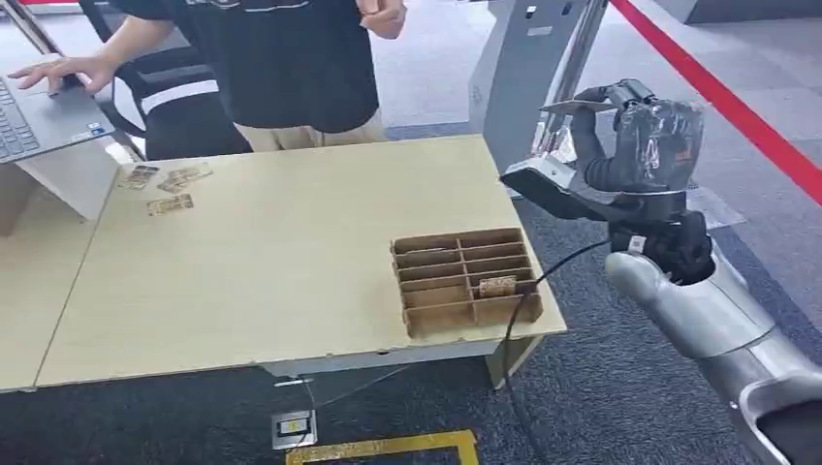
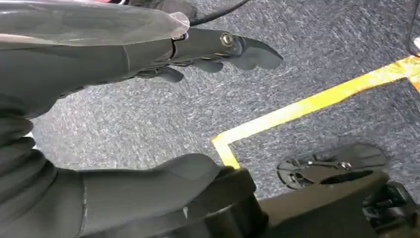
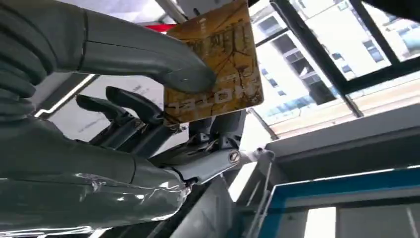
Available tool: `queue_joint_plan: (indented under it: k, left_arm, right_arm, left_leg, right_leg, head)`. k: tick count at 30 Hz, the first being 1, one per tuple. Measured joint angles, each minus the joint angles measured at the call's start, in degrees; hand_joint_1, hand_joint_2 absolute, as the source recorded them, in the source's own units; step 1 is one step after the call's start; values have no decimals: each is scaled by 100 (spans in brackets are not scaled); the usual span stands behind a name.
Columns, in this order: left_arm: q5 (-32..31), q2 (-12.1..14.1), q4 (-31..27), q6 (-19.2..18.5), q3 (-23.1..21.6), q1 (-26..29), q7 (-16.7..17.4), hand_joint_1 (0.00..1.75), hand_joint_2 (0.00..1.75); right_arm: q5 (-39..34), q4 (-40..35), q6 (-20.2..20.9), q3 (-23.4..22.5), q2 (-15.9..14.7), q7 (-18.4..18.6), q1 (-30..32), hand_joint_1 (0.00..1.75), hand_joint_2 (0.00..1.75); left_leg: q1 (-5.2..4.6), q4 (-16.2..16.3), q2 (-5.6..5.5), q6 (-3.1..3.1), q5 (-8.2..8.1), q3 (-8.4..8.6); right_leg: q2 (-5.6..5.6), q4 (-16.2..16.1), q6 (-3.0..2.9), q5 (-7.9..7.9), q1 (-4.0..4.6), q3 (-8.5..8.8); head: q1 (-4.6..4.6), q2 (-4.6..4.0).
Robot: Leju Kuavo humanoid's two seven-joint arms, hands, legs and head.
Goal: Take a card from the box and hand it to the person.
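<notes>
My right hand (image 1: 635, 145) is raised beyond the table's right edge, level with its far corner. It pinches a gold patterned card (image 3: 218, 64) between thumb and fingers (image 3: 148, 59); in the head view the card (image 1: 579, 103) shows edge-on. The brown cardboard divider box (image 1: 465, 281) sits at the table's near right corner with one card (image 1: 497, 286) lying in a compartment. A person (image 1: 281, 68) in a dark top stands at the far side, one hand (image 1: 58, 70) on a laptop, the other (image 1: 383, 15) raised. My left hand (image 2: 99, 54) hangs over the floor, holding nothing.
Several cards (image 1: 165, 186) lie on the far left of the light wooden table (image 1: 271, 271). An open laptop (image 1: 34, 116) sits on a stand at far left. A grey pillar (image 1: 523, 68) stands behind my right hand. Yellow floor tape (image 2: 307, 104) runs over grey carpet.
</notes>
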Motion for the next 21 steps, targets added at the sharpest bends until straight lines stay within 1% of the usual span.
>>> queue_joint_plan:
  k: [3,7,14,21]
  left_arm:
    - [-9,0,0,0,-4,-13,17,0,175]
    - [-20,0,0,0,-7,-26,15,0,175]
    - [-85,-13,0,-2,-46,-50,15,0,175]
    - [-85,-4,0,-9,-94,-55,55,0,175]
  right_arm:
    - [9,623,-55,196,159,-18,-206,175,175]
    - [15,1473,-241,420,411,-66,-565,175,175]
    - [-87,2612,-566,668,730,-134,-926,175,175]
    - [-142,3293,-658,800,920,-153,-1083,175,175]
  left_leg:
    - [0,0,3,0,0,0]
    - [0,0,8,0,0,1]
    - [0,1,5,0,0,1]
    - [0,2,5,0,0,0]
  right_leg:
    - [7,1,-1,0,0,0]
    - [13,1,-1,0,0,-4]
    - [10,1,-1,0,0,-3]
    - [10,1,-1,0,0,-3]
  head:
    - [0,0]
    - [-2,0]
    - [0,0]
    - [0,0]
